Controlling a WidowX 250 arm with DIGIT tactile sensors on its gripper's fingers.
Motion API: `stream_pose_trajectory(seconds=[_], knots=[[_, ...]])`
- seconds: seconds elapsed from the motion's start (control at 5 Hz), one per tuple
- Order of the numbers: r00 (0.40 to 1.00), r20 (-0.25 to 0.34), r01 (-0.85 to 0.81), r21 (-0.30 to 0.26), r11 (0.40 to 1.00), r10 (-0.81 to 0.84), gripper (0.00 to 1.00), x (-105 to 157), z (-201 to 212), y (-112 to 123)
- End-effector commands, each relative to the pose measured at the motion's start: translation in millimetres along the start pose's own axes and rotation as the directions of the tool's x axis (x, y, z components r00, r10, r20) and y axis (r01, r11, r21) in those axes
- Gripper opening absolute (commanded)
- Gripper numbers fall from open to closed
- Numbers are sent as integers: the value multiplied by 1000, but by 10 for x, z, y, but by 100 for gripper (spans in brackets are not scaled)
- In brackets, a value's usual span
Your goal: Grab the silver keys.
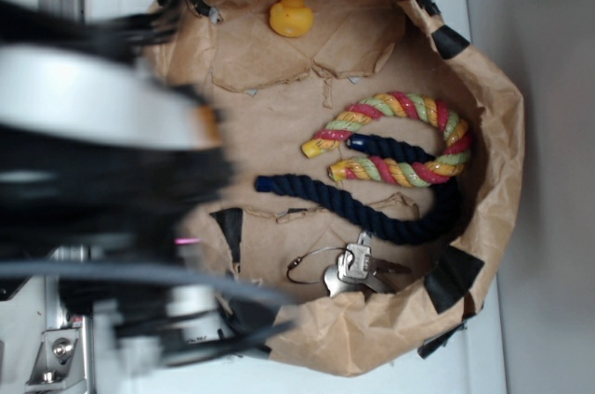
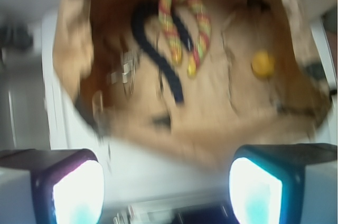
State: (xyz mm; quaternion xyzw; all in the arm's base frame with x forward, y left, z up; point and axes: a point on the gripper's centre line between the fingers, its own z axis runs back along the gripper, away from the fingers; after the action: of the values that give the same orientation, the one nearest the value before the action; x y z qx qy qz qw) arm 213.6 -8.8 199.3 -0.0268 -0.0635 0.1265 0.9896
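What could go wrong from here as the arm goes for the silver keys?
The silver keys lie flat near the paper bin's crumpled wall, so the open claw may snag paper. The navy rope lies close beside them and could get pinched instead. The thin ring and flat keys may slip out.

Duck (image 1: 291, 17), two ropes (image 1: 400, 138), paper bag (image 1: 372, 338)
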Motion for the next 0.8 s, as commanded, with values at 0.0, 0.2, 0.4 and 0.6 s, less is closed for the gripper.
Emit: stream_pose_trajectory(seconds=[0.0,0.2,0.4,0.6], knots=[[985,13,-169,-123,978,172,100,495,-346,298],[990,-6,-142,-140,980,142,100,393,-658,400],[997,-23,-75,-150,986,73,100,226,-892,337],[1000,-13,-12,-149,989,10,100,192,-1081,220]])
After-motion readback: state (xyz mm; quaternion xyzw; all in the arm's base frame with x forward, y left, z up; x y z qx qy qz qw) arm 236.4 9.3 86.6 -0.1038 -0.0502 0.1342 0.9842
